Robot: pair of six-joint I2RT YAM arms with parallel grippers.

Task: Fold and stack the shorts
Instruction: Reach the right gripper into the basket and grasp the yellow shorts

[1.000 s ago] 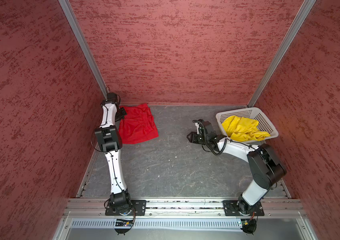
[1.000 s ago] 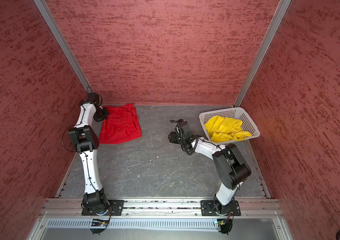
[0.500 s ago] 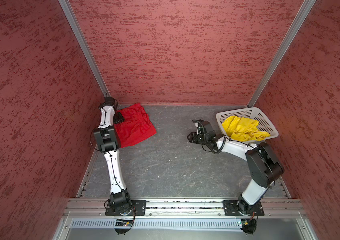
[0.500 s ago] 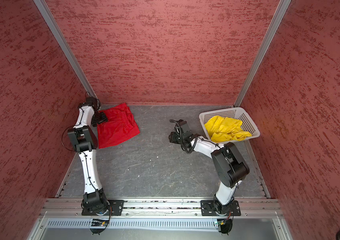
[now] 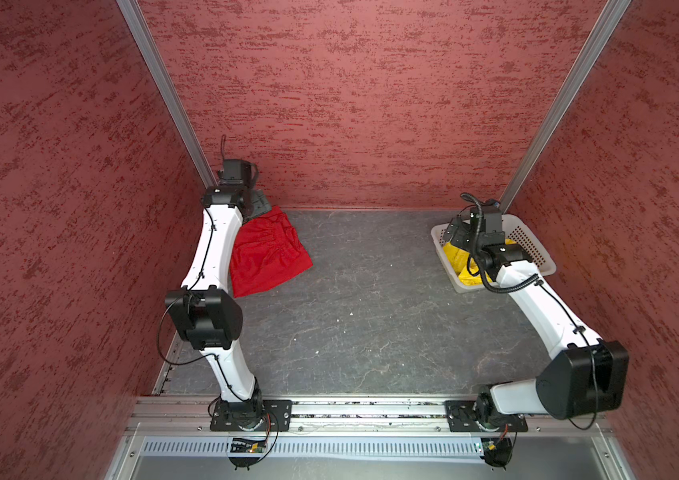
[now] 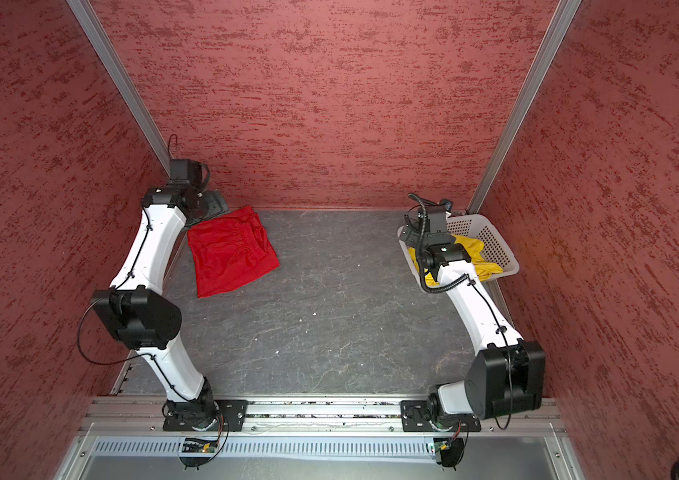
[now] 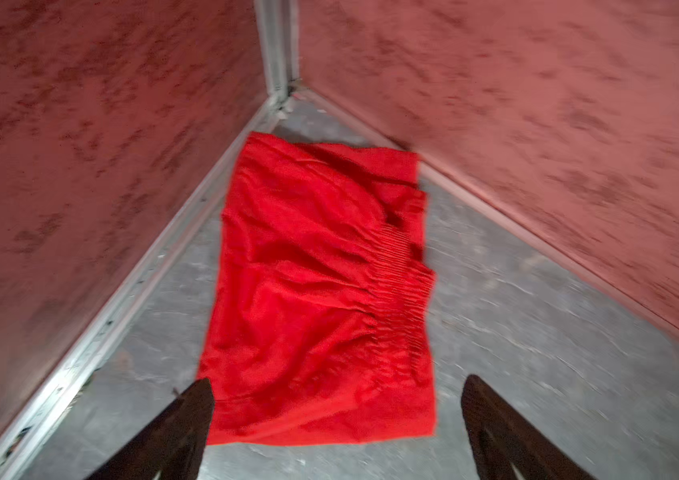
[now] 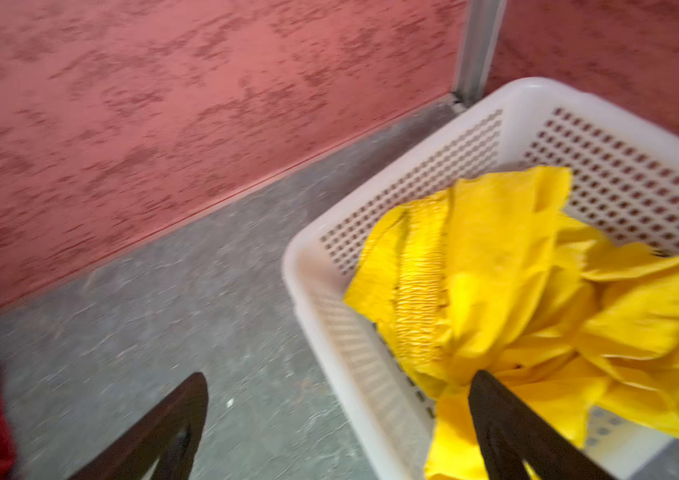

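Observation:
The red shorts (image 5: 267, 257) (image 6: 230, 257) lie folded flat on the grey floor near the back left corner, gathered waist showing (image 7: 308, 291). My left gripper (image 7: 338, 380) hangs open above their edge nearest it, nothing between its fingers; in both top views it is by the back corner (image 5: 261, 203) (image 6: 213, 201). The yellow shorts (image 5: 456, 257) (image 6: 479, 253) (image 8: 495, 270) lie crumpled in the white basket. My right gripper (image 8: 340, 376) (image 5: 452, 235) is open astride the basket's near wall, one finger over the yellow fabric, one over the floor.
The white perforated basket (image 5: 533, 249) (image 6: 491, 237) (image 8: 317, 232) stands at the back right corner. Red textured walls close in the back and both sides. A metal rail with both arm bases (image 5: 250, 415) runs along the front.
My left gripper has opened, let go of the red shorts and lifted toward the back corner. My right arm has swung from mid-floor to the basket and opened wider.

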